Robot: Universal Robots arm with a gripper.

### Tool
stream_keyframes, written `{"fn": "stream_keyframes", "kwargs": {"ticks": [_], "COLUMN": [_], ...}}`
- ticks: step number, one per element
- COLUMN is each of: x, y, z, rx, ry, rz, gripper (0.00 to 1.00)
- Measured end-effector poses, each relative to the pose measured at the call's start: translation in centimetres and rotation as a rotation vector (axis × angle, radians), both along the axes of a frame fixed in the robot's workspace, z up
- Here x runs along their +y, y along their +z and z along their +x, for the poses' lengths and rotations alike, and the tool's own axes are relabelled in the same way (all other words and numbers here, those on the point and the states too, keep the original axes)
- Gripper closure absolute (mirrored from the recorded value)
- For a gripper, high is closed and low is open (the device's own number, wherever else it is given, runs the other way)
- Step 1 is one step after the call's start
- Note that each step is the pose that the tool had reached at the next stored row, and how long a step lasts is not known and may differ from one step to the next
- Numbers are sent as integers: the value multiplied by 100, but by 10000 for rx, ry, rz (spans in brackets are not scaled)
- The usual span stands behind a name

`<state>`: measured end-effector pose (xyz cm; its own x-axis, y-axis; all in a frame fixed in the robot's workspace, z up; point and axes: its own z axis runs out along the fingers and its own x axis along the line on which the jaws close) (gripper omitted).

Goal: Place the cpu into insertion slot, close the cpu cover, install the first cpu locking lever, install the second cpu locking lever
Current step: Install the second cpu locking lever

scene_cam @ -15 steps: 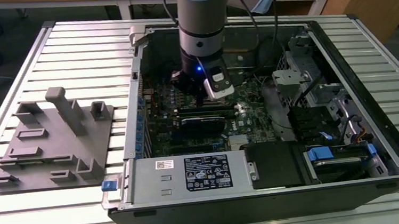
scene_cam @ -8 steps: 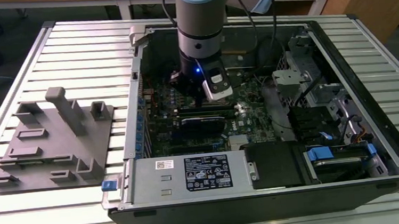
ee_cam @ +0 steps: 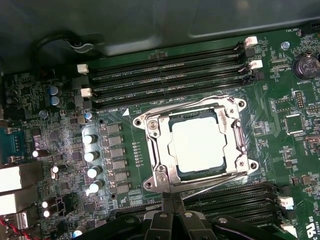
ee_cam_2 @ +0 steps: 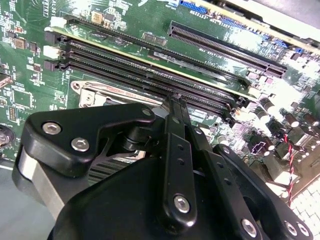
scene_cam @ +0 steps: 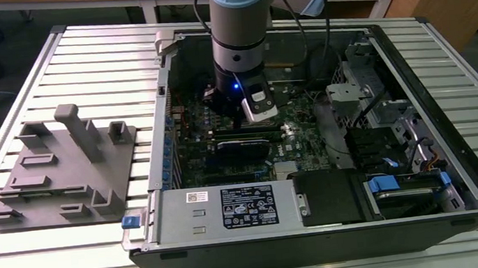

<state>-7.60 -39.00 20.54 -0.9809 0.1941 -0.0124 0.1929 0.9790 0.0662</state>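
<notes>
The cpu [ee_cam: 197, 145] already sits flat in the insertion slot [ee_cam: 172, 120] with the cpu cover [ee_cam: 160, 150] down around it, and the gripper [ee_cam: 173, 199], jaws pressed together on nothing, hovers by the cover's edge near thin, bendy metal levers best pushed at their ends.

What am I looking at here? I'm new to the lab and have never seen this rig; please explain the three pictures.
A robot arm reaches down into an open computer case lying on a slatted table. The exterior view shows this from outside; a grey fixture plate lies beside the case. Both wrist views come from cameras riding on the arm. In the first wrist view, the cpu sits in the insertion slot with the cpu cover down around it, on the green motherboard. The black gripper hovers at the slot's edge, fingers together, holding nothing visible.
</notes>
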Motion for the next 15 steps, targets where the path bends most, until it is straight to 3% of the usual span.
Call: {"fn": "stream_keyframes", "kwargs": {"ticks": [15], "x": [0], "y": [-21], "z": [-52], "rx": [0], "ry": [-1], "rz": [22], "gripper": [89]}}
